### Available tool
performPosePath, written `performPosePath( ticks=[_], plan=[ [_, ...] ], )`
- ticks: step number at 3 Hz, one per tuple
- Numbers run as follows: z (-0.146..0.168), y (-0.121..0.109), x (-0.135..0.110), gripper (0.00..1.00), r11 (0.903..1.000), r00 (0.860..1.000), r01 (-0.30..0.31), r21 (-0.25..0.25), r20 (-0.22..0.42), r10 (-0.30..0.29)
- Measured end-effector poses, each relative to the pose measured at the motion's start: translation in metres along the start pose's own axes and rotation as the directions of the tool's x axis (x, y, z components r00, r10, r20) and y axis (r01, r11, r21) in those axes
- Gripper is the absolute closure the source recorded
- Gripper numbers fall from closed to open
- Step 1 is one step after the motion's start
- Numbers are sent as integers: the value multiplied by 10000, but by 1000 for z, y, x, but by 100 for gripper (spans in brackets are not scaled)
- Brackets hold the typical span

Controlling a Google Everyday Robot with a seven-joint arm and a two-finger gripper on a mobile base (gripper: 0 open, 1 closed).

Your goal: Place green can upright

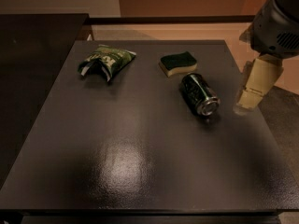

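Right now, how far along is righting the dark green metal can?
Nothing done yet: the dark green metal can lies on its side near the green-topped sponge. In hand: nothing; the gripper hangs by the right edge of the dark table, clear of the can. Left: grasp, stand upright, release.

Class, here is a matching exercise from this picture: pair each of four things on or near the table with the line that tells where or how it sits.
Things:
1. green can
2. snack bag
3. sponge
4. end effector

Descriptions:
A. crumpled, on the far-left part of the table
B. lying on its side, silver end towards the camera
C. at the table's right edge, apart from the can
D. flat, just behind the can

Pairs: 1-B; 2-A; 3-D; 4-C
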State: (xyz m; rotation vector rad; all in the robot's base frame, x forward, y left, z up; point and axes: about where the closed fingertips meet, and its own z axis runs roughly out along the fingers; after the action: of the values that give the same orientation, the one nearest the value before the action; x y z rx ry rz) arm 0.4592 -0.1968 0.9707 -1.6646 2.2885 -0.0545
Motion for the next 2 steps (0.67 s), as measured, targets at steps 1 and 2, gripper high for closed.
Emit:
performPosePath(
  ticks=[1, 2],
  plan=[
    [24, -18, -25, 0, 9916, 9916, -1292, -43, 41, 1292],
    [48, -39, -40, 0, 9605, 9604, -2782, 8, -118, 2782]
  ],
)
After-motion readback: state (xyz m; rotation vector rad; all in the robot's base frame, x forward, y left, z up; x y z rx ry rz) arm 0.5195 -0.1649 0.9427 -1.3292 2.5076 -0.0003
